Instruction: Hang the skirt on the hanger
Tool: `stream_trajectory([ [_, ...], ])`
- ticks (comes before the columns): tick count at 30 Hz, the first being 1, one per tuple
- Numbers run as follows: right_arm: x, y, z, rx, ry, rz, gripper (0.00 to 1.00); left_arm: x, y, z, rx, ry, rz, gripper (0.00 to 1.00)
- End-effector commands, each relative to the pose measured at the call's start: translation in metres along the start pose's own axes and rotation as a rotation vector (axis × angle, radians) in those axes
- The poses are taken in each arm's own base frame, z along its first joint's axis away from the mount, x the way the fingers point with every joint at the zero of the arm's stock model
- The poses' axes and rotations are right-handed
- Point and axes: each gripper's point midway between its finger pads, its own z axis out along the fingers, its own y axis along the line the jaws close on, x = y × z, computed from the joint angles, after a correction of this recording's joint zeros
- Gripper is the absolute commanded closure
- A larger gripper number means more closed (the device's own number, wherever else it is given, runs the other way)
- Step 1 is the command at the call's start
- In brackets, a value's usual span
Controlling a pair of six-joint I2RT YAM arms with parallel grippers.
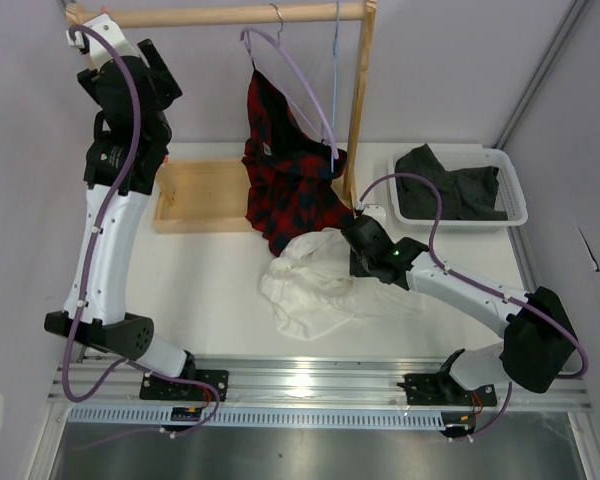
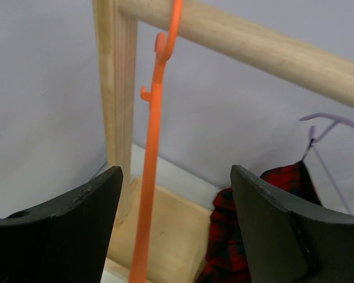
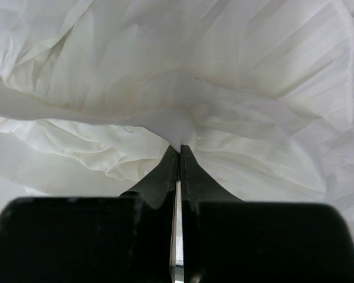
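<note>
A: Left gripper [image 2: 176, 177] fingers spread wide, touching nothing. The thin bright orange plastic hanger [image 2: 153, 135] dangles between them, hooked on the round wooden rail [image 2: 253, 44] at twelve o'clock.
B: Right gripper [image 3: 178, 154] pinched tight on the soft white ruffled skirt [image 3: 165, 71], crumpled mid-table. Left arm [image 1: 110, 230] stretched tall at eleven o'clock.

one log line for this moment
left gripper open around orange hanger on wooden rail | right gripper shut on white skirt on table | skirt not yet hung
</note>
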Motion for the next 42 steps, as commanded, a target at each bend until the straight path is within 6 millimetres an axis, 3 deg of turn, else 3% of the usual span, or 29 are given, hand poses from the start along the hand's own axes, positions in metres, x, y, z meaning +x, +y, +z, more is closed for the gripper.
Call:
stream_trajectory([
  [1,-0.009,0.005,0.001,-0.022,-0.023,0.001,1.0,-0.016,0.026,-0.002,-0.029,-0.003,-0.02,0.2],
  [15,-0.008,0.007,0.003,-0.04,-0.019,-0.002,1.0,0.024,0.037,0.042,-0.024,0.11,-0.004,0.21],
  [23,-0.007,0.007,0.006,-0.041,-0.016,-0.006,1.0,0.039,0.029,0.062,-0.009,0.134,0.005,0.27],
  [28,-0.007,0.007,0.007,-0.04,-0.015,-0.011,1.0,0.034,0.024,0.066,0.011,0.115,0.013,0.5],
  [29,-0.007,0.007,0.007,-0.041,-0.014,-0.011,1.0,0.034,0.024,0.066,0.01,0.115,0.019,0.6],
  [34,-0.007,0.006,0.007,-0.039,-0.015,-0.015,1.0,0.017,0.022,0.063,0.027,0.081,0.03,0.85],
  [35,-0.007,0.006,0.008,-0.038,-0.014,-0.015,1.0,0.017,0.02,0.064,0.037,0.08,0.035,0.97],
  [42,-0.008,0.008,0.01,-0.045,-0.008,-0.019,1.0,0.008,-0.014,0.056,0.248,0.052,0.063,1.0],
])
